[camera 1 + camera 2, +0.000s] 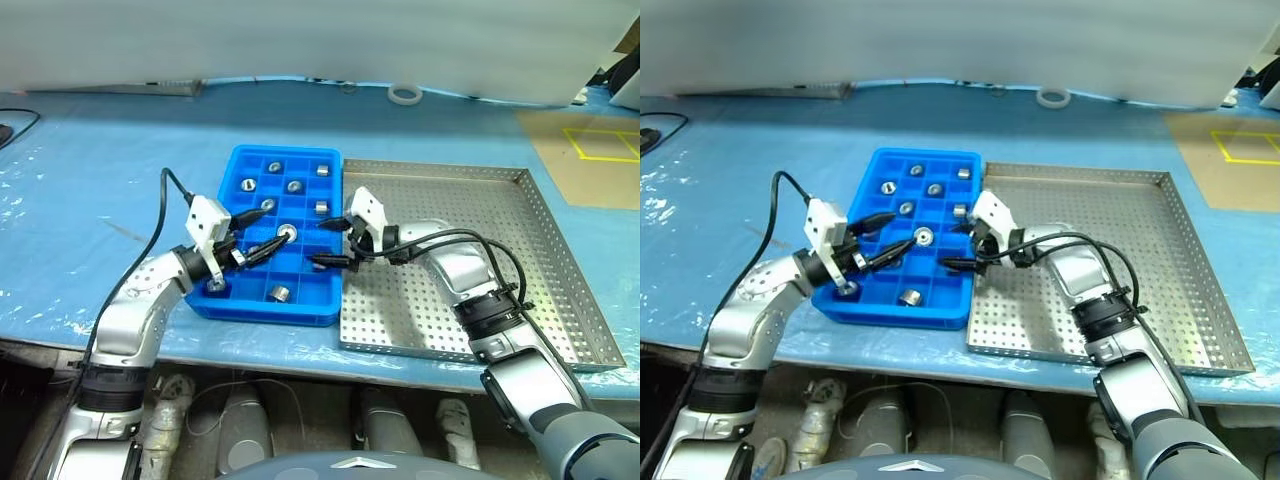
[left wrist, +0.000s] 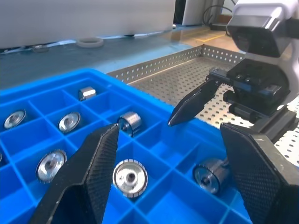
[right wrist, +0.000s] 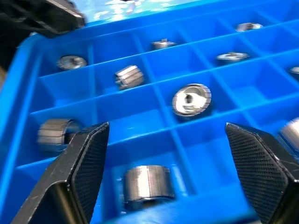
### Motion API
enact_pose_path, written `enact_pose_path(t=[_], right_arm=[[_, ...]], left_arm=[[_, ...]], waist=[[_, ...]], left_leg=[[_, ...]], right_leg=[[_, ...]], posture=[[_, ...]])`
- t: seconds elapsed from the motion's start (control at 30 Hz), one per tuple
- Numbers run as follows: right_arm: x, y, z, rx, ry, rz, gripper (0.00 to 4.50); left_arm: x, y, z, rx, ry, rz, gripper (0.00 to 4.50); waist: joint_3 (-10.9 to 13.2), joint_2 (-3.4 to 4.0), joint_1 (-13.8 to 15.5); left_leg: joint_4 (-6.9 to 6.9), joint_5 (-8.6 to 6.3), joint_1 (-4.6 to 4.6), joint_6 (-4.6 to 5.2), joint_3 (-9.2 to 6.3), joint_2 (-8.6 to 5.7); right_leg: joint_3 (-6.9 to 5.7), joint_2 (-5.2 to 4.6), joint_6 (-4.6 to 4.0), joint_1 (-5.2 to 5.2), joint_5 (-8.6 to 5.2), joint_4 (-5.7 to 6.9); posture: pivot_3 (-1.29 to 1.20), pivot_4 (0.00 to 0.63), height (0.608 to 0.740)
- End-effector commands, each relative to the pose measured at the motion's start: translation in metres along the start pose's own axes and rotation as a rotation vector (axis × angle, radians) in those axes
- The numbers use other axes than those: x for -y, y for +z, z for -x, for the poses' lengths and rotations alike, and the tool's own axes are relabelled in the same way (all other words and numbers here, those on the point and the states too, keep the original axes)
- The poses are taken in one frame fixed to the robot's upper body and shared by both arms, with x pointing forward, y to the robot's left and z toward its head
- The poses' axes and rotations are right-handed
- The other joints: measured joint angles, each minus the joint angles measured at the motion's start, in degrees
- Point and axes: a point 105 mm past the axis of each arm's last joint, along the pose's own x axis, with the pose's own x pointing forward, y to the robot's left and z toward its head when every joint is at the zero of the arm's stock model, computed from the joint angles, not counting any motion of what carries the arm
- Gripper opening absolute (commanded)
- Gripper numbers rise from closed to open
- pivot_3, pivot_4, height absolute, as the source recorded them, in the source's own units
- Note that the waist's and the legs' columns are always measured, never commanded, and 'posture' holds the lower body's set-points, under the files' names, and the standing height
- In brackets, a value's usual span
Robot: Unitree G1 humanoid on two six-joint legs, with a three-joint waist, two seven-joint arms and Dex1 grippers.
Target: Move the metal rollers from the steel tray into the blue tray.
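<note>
Right wrist view: my right gripper [image 3: 166, 170] hangs wide open over the blue tray [image 1: 240, 165], one roller [image 3: 148, 184] in the cell below | left gripper [image 1: 252, 235] wide, empty | steel tray [image 1: 560, 260] looks bare | I'd lift straight up, clear of the cell walls.

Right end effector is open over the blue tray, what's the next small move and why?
Probably lift the right end effector clear of the blue tray and back over the steel tray. Its fingers stand open with nothing between them, and a metal roller lies in the compartment beneath, so the drop looks done. The steel tray's visible floor shows no rollers, so check for any remaining.
</note>
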Motion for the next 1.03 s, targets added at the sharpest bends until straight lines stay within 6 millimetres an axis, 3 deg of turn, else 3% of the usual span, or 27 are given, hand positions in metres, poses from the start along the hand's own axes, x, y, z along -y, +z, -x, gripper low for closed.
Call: enact_pose_path(t=[0.03,0.2,0.43,0.47,0.53,0.63,1.03], right_arm=[[0.02,0.01,0.016,0.083,-0.12,-0.012,4.18],[0.043,0.02,0.039,0.2,-0.318,-0.011,4.18],[0.033,0.014,0.053,0.294,-0.287,-0.107,4.18],[0.031,0.016,0.053,0.31,-0.279,-0.118,4.5],[0.032,0.015,0.054,0.317,-0.29,-0.114,4.5],[0.04,0.018,0.055,0.35,-0.335,-0.125,4.5],[0.04,0.027,0.047,0.407,-0.295,-0.107,4.5]], left_arm=[[0.002,0.009,-0.012,0.043,-0.029,-0.033,3.65],[-0.003,0.004,-0.019,0.056,-0.029,-0.021,3.65],[-0.002,-0.001,-0.025,0.079,-0.058,0.007,3.65],[-0.001,0.001,-0.026,0.087,-0.072,0.009,4.01],[-0.001,0.005,-0.029,0.106,-0.074,0.001,4.49],[-0.01,0.008,-0.032,0.111,-0.025,-0.017,4.49],[-0.013,0.007,-0.032,0.11,0.0,-0.012,4.49]], waist=[[0.0,0.0,-0.3],[0.0,0.0,-0.8],[0.0,0.0,-1.9],[0.0,0.0,-1.9],[0.0,0.0,-1.9],[0.0,0.0,-1.9],[0.0,0.0,-1.6]], left_leg=[[0.0,0.0,-0.02,0.0,0.0,0.0],[-0.04,0.0,-0.08,0.01,0.02,0.02],[-0.01,-0.01,-0.09,0.02,0.03,0.01],[0.0,-0.01,-0.08,0.02,0.03,0.01],[0.01,-0.01,-0.05,0.02,0.03,0.01],[0.0,0.0,-0.05,0.01,0.03,0.03],[-0.02,-0.01,-0.09,0.03,0.03,0.02]], right_leg=[[0.0,0.01,0.0,-0.02,0.0,0.0],[0.03,0.06,0.0,-0.14,0.0,-0.03],[0.06,0.06,0.0,-0.16,0.0,-0.02],[0.07,0.06,0.0,-0.15,0.0,-0.01],[0.07,0.06,-0.01,-0.14,0.0,0.0],[0.06,0.06,-0.01,-0.14,0.01,0.01],[0.03,0.04,-0.01,-0.15,0.0,-0.02]], posture=[[-0.15,0.15,0.74],[-0.22,0.15,0.74],[-0.23,0.15,0.74],[-0.23,0.15,0.74],[-0.22,0.15,0.74],[-0.19,0.15,0.74],[-0.15,0.15,0.74]])
